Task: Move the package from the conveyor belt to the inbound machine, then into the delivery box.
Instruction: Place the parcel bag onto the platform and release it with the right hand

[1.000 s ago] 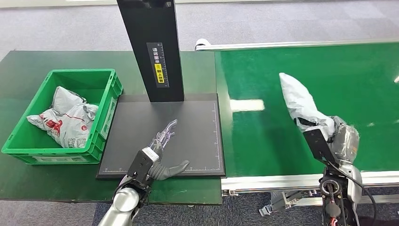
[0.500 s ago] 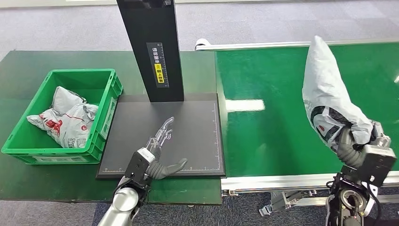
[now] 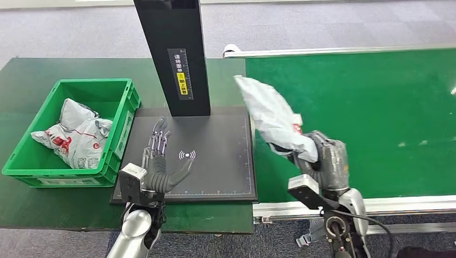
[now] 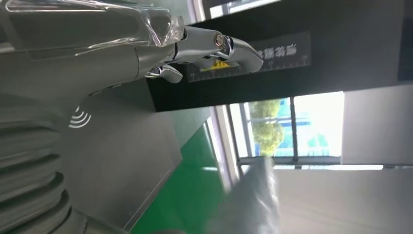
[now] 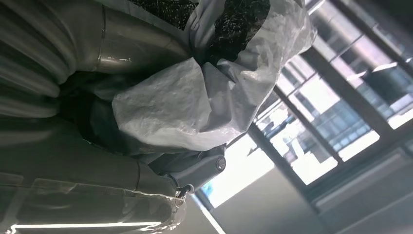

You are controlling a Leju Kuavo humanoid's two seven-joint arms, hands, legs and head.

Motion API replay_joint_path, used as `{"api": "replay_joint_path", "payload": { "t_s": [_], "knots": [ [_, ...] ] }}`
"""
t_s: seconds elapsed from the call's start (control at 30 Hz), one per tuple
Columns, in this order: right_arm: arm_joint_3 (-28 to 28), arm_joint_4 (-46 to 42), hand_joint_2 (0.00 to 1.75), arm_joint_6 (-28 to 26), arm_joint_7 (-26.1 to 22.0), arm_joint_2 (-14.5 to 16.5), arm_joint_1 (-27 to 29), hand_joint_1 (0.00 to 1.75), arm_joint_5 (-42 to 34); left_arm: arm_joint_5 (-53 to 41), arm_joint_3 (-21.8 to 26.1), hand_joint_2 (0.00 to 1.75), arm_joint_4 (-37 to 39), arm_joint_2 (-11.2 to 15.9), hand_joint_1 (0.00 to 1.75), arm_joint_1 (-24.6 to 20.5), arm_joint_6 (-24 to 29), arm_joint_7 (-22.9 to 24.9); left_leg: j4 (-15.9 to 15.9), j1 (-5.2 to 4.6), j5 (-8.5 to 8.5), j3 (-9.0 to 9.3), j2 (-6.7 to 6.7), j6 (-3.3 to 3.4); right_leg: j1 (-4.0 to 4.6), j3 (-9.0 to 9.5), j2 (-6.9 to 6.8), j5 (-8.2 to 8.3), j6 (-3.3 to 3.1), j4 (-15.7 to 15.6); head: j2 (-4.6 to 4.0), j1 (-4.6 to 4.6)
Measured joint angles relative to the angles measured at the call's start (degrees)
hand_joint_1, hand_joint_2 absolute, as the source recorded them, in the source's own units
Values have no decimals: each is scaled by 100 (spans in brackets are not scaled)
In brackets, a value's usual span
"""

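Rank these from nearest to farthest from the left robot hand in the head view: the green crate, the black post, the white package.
From the left robot hand:
1. Green crate, just to its left, beside the black plate.
2. Black post, straight ahead at the back of the plate.
3. White package, off to the right, held up by the right robot hand.

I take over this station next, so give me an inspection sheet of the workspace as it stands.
Surface: dark green table; green conveyor belt.
Job's things: grey package held above the belt's left edge; black scan plate bare; green crate holds bagged parcels.
Clutter: nothing seen.
Hands: right hand grips the package; left hand over the plate, fingers apart.
Cables: black cable below the right wrist.
Surroundings: grey carpet.
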Motion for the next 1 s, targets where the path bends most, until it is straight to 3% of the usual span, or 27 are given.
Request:
{"api": "replay_joint_path", "payload": {
  "t_s": [0.37,0.67,0.7,0.83,1.0],
  "knots": [
    [1635,842,175,451,486,-117,-44,175,1246,555,88,175,73,-8,0,-167,305,-156,0,0,-1,-2,-1,0,0,-4,1,-1,0,-1,0,2],
    [2131,1311,175,414,977,-179,-184,175,1846,579,85,175,207,-24,0,-230,305,-156,1,-1,-1,-2,0,0,-1,-4,1,-1,0,-1,0,1],
    [2166,1375,175,349,1065,-180,-205,167,1981,596,85,175,211,-25,0,-234,309,-156,1,-1,-1,-2,0,0,-1,-4,1,-1,0,-1,0,1],
    [2254,1499,175,-283,1044,-183,-240,5,2230,647,93,175,215,-32,0,-241,322,-151,1,-1,-1,-2,-1,0,-1,-4,1,-1,0,-1,0,0],
    [2263,1393,175,-819,735,-193,-244,0,1991,674,100,175,230,-43,0,-264,310,-137,1,-1,-1,-1,0,0,-1,-5,2,-1,0,-1,1,1]
  ]
}}
